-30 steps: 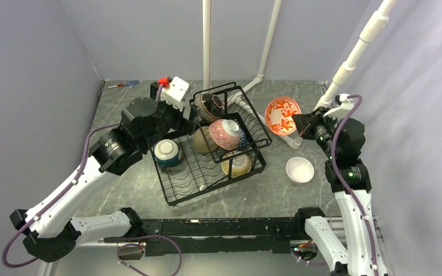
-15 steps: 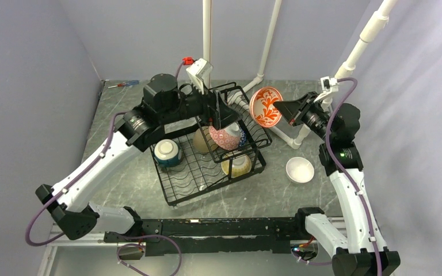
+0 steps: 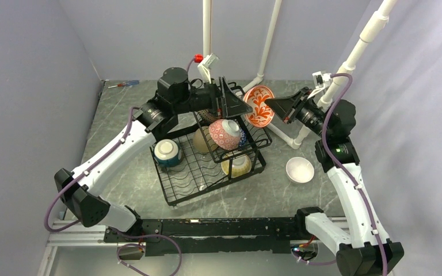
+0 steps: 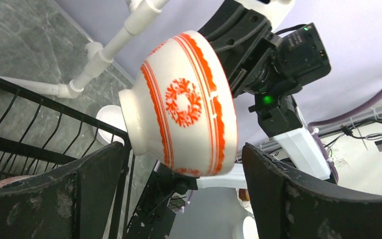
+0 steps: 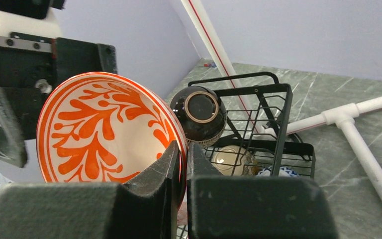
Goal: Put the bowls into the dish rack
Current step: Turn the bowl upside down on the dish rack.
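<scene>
Orange-patterned bowl point(image 3: 259, 106) up in the air, tipped on edge just beside the far right corner of the dish rack point(image 3: 193, 181). Pinched at the rim by the right gripper point(image 3: 269, 105), fingers clenched on the wall, one inside, one outside. Left gripper point(image 4: 181, 154) right alongside, jaws spread wide, one finger on either side of that bowl in the left wrist view. Touching it or not, cannot tell.

Down in the rack: pink-red patterned bowl point(image 3: 225, 133) on its side in the middle, tan bowl point(image 3: 201, 140) just to its left, teal bowl point(image 3: 167, 152) upside down on the left of the base tray, yellow dotted bowl point(image 3: 237, 165) at the near right. Dark brown bowl point(image 5: 201, 113) lying on its side in the upper basket, foot toward the right wrist camera. Just a glimpse of a blue-white bowl point(image 5: 277, 172) low in the rack.

White bowl point(image 3: 300, 169) sitting out on the table point(image 3: 276, 192), apart from the rack's right side.
</scene>
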